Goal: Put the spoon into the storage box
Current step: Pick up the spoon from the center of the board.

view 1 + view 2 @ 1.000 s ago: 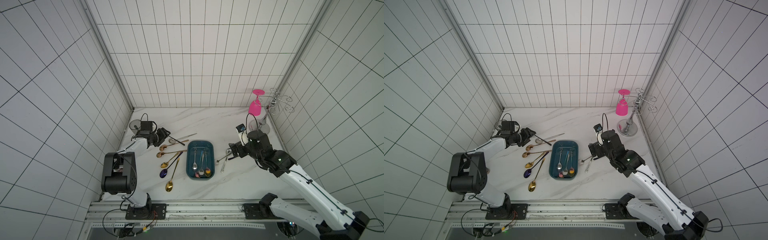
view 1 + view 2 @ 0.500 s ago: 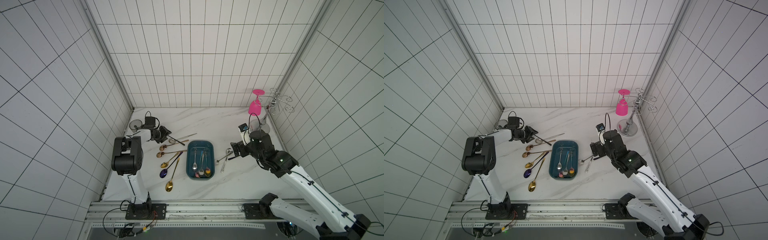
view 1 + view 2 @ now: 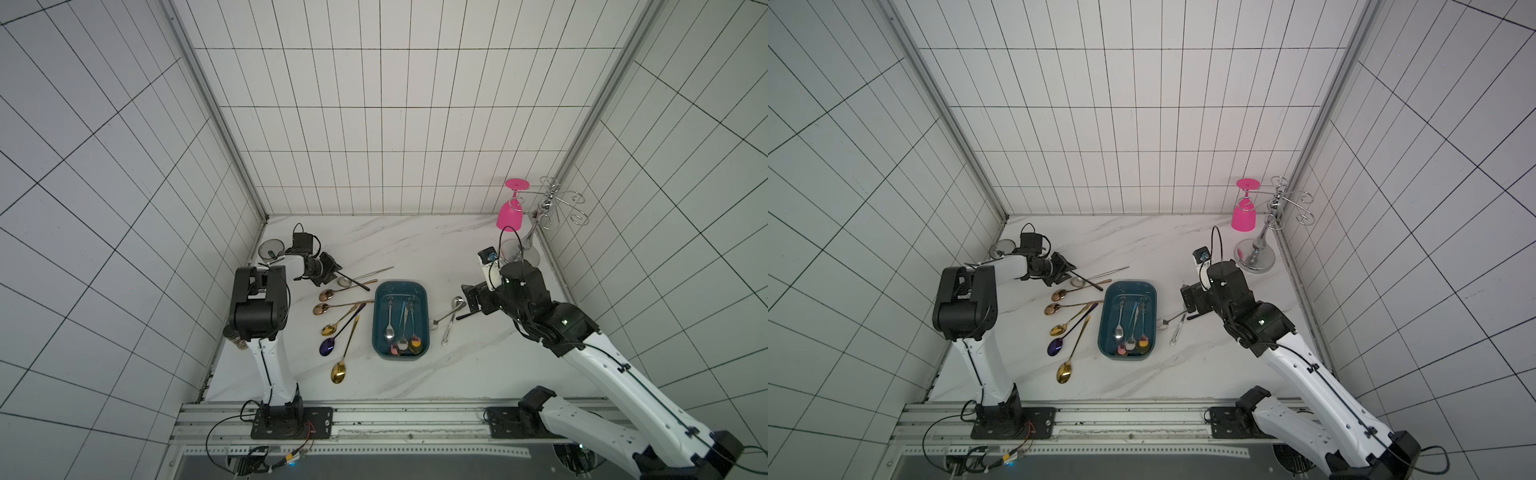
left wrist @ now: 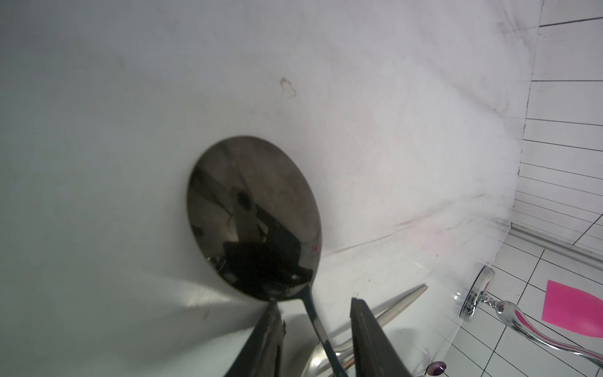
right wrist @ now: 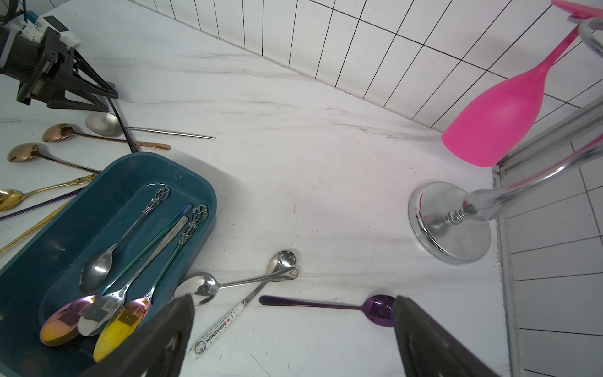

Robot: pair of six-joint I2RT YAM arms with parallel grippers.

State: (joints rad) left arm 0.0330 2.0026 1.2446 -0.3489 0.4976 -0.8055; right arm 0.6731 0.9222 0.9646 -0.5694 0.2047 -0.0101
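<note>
1 black spoon (image 4: 254, 218) lies on the marble (image 4: 359, 130) near the storage box (image 3: 379, 328), its thin neck between the parted jaws of the left gripper (image 4: 314, 303), neither touching it. Pinched so close to the bowl, the long handle may swing down or drag the silver spoon (image 4: 404, 295) it crosses. Off to the side, the right gripper (image 5: 293, 300) hangs wide apart.

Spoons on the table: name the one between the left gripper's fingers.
The all-black spoon: its thin neck runs between the open fingers of the left gripper.

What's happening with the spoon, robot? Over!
Left end effector open, straddling neck of black spoon. Right end effector open, empty. Storage box holds four spoons. Its handle crosses a silver spoon.
</note>
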